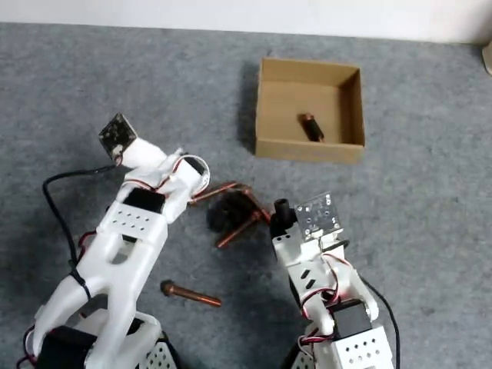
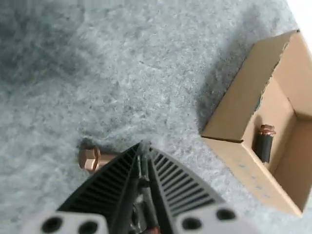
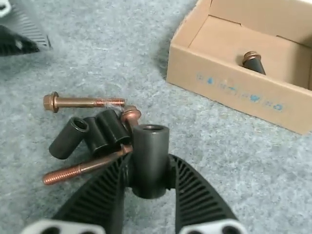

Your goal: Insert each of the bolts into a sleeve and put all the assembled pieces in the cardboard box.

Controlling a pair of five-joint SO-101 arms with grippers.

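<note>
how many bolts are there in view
5 bolts: one sits in a sleeve inside the box; three lie in the middle pile; one lies alone near the left arm. More could hide under the pile.

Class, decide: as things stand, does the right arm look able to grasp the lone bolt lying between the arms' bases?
Probably not yet. The right gripper is shut on a sleeve, so it has no free grip. The lone bolt itself lies uncovered on the carpet.
</note>
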